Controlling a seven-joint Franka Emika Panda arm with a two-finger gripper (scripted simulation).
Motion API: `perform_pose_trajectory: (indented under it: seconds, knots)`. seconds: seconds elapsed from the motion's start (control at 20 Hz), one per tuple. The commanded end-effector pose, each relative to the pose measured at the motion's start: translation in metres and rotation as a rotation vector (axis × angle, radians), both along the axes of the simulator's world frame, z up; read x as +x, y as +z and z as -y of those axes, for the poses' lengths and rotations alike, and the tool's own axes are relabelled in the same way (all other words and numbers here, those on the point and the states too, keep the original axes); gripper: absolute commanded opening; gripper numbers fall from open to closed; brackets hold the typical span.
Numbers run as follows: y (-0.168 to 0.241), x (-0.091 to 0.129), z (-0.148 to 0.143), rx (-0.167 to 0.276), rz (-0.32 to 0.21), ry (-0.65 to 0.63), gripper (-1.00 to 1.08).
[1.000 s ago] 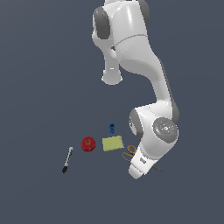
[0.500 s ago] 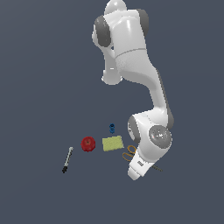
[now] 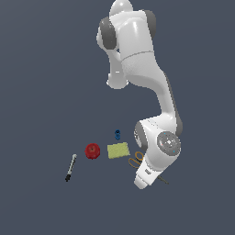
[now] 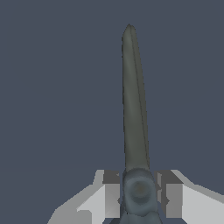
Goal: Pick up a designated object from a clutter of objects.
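The scissors [image 3: 136, 160] lie on the floor with their orange-yellow loop handles beside the yellow-green square; most of them is hidden under my hand. In the wrist view their long grey blades [image 4: 133, 105] run straight away from me, with the pivot between my fingers [image 4: 112, 192]. My gripper [image 4: 139, 190] is low over the scissors, its two fingers pressed against both sides of the pivot. In the exterior view the gripper [image 3: 142, 181] sits at floor level.
A yellow-green flat square [image 3: 118, 150], a red apple-like ball [image 3: 92, 150] and a small blue cylinder [image 3: 117, 134] lie to the exterior view's left of the scissors. A black-and-white pen [image 3: 70, 168] lies further left.
The arm has shifted slightly and the hand has settled a little lower over the scissors. The other objects have not moved.
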State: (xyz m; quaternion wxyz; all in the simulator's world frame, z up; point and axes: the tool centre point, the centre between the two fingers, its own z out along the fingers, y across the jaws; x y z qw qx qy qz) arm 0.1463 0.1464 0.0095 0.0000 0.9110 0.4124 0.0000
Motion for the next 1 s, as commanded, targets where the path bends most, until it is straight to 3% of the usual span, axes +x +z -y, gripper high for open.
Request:
perform_pose_trajectory:
  seconds: [0.0,0.5,0.95]
  knots:
    - [-0.002,0.0,0.001,0.0,0.0,-0.002,-1.0]
    - [0.015,-0.003,0.002,0.0,0.0,0.0,-1.0]
    - [0.073,-0.014,0.008,-0.001,0.0,0.0,-1.0]
